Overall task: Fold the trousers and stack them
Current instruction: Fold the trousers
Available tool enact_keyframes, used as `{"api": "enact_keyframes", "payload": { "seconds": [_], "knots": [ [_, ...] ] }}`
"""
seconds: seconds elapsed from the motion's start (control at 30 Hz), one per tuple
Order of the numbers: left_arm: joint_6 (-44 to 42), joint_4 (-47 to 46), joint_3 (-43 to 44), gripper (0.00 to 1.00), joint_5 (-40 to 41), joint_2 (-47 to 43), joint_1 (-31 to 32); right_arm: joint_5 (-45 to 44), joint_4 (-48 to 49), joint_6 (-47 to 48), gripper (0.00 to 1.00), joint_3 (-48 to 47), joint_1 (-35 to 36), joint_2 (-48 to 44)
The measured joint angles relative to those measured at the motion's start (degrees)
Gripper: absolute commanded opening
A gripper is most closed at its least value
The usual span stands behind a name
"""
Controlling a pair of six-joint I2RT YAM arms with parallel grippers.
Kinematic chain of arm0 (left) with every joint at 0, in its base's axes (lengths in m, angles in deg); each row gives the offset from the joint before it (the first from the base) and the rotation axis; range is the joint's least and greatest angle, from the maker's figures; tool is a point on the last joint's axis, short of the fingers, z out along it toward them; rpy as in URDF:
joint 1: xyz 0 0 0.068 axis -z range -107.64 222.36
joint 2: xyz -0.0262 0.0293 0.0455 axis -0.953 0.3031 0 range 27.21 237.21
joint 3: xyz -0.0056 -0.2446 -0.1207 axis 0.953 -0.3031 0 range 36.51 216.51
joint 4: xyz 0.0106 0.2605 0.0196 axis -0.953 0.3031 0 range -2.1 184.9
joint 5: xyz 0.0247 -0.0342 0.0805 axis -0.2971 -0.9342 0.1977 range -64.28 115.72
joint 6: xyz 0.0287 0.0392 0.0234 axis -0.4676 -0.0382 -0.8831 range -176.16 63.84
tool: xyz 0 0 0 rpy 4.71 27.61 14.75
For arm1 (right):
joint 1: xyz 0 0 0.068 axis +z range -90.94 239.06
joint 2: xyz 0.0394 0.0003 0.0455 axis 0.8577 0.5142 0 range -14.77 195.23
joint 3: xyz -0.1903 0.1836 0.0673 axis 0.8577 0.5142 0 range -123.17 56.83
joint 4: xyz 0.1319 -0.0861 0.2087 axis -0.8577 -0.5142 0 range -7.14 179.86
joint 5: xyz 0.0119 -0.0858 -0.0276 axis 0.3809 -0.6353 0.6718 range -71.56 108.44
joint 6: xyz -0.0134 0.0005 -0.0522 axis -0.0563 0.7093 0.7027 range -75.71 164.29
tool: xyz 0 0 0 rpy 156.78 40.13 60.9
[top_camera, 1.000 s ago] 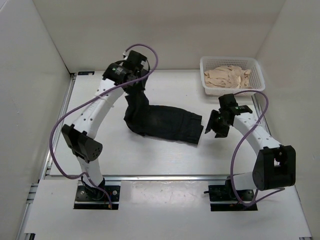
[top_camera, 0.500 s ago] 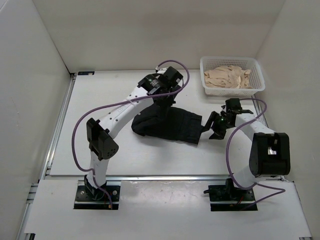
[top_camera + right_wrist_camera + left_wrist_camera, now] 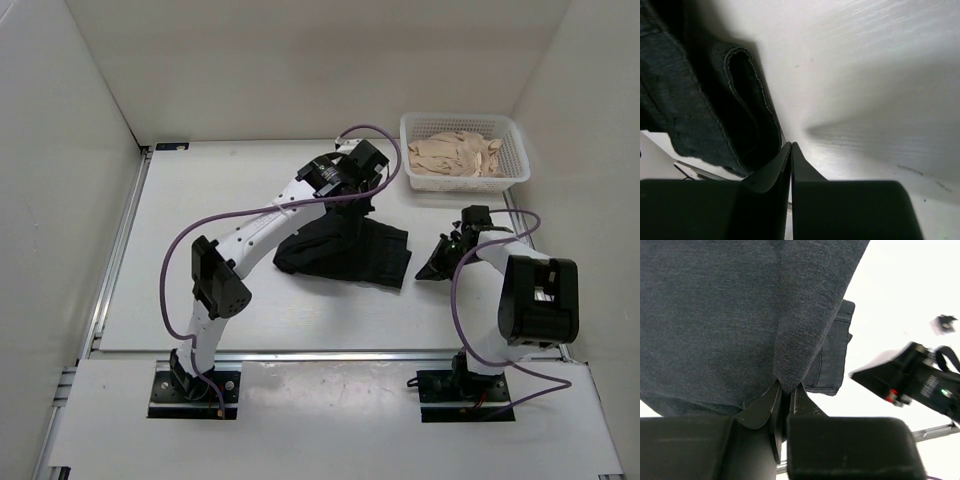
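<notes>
The black trousers (image 3: 345, 250) lie bunched mid-table, one part lifted and doubled over the rest. My left gripper (image 3: 350, 205) hangs over their far side, shut on a pinched fold of the dark fabric (image 3: 800, 340), which drapes down from the left gripper (image 3: 787, 386). My right gripper (image 3: 432, 268) sits low on the table just right of the trousers' hemmed edge (image 3: 747, 100). In the right wrist view the right gripper (image 3: 791, 146) has its jaws pressed together with nothing between them, beside the cloth and not on it.
A white basket (image 3: 415, 178) at the back right holds a beige cloth pile (image 3: 458, 152). The right arm (image 3: 912, 377) shows in the left wrist view, close to the trousers' edge. White walls enclose the table on three sides.
My left gripper carried its end of the trousers from the far left across to the right, doubling the leg over. My right gripper shut and dropped to the table beside the cloth.
</notes>
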State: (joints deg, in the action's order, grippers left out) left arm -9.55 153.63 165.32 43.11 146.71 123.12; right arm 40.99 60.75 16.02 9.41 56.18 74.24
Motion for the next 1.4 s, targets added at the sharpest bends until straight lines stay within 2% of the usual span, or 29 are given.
{"api": "enact_keyframes", "payload": {
  "seconds": [0.27, 0.53, 0.6, 0.63, 0.67, 0.7, 0.73, 0.87, 0.93, 1.03, 1.07, 1.17, 1.2, 1.23, 1.3, 1.37, 1.4],
  "knots": [
    [-0.13, -1.64, 0.35, 0.10, -2.14, 2.12, 3.50, -0.85, 2.84, -1.84, 0.00, -0.42, 0.74, 5.77],
    [-0.85, -3.41, 1.05, 0.10, -5.16, 5.42, 5.99, -0.09, 4.81, -4.48, 0.00, -5.03, 5.07, 10.69],
    [-0.94, -3.98, 1.90, 0.22, -6.16, 7.78, 6.16, -0.09, 5.29, -5.05, 0.00, -5.31, 5.46, 10.93],
    [-1.05, -4.02, 2.78, 0.32, -6.67, 9.20, 6.19, -0.11, 5.40, -5.29, 0.00, -5.31, 5.57, 10.95],
    [-1.16, -4.20, 3.74, 0.58, -7.19, 10.67, 6.19, -0.13, 5.40, -5.55, 0.00, -5.31, 5.60, 10.97],
    [-1.36, -4.66, 4.37, 0.72, -7.82, 11.91, 6.19, -0.20, 5.40, -5.81, 0.00, -5.31, 5.60, 10.97],
    [-1.62, -4.98, 4.74, 0.78, -8.46, 12.79, 6.19, -0.35, 5.35, -5.92, 0.00, -5.31, 5.60, 10.91],
    [-1.81, -5.27, 4.90, 0.78, -10.14, 13.16, 6.25, -5.14, 3.63, -5.81, 0.00, -5.22, 5.79, 8.70],
    [-2.23, -5.49, 4.72, 0.70, -10.25, 11.87, 5.88, -8.11, 2.36, -5.46, 0.02, -4.39, 5.09, 5.66],
    [-3.13, -6.08, 1.99, 0.62, -10.36, 6.78, 4.79, -12.13, -1.22, -4.42, 0.14, -2.54, 3.13, -1.64],
    [-3.41, -6.03, 0.42, 0.58, -10.34, 4.17, 3.98, -13.40, -2.60, -4.00, 0.31, -2.32, 2.43, -4.33],
    [-4.33, -5.79, -3.15, 0.58, -9.35, -3.78, 0.11, -14.67, -4.94, -2.36, 0.66, -2.34, 1.70, -10.73],
    [-4.61, -5.88, -4.33, 0.57, -8.74, -6.29, -1.44, -14.25, -5.40, -1.84, 0.85, -2.38, 1.81, -12.24],
    [-4.79, -5.70, -5.62, 0.57, -7.85, -9.22, -3.23, -13.25, -5.75, -1.20, 0.91, -2.49, 1.99, -13.49],
    [-5.07, -5.79, -8.09, 0.57, -6.08, -13.92, -6.82, -10.40, -6.97, 0.07, 0.94, -3.61, 3.15, -14.01],
    [-5.33, -5.73, -10.60, 0.57, -4.33, -17.59, -9.99, -7.61, -7.17, 0.76, 0.94, -5.22, 5.68, -12.72],
    [-5.44, -5.57, -11.61, 0.57, -3.80, -18.69, -11.04, -6.69, -7.15, 0.96, 0.89, -5.95, 7.02, -11.74]
  ]
}}
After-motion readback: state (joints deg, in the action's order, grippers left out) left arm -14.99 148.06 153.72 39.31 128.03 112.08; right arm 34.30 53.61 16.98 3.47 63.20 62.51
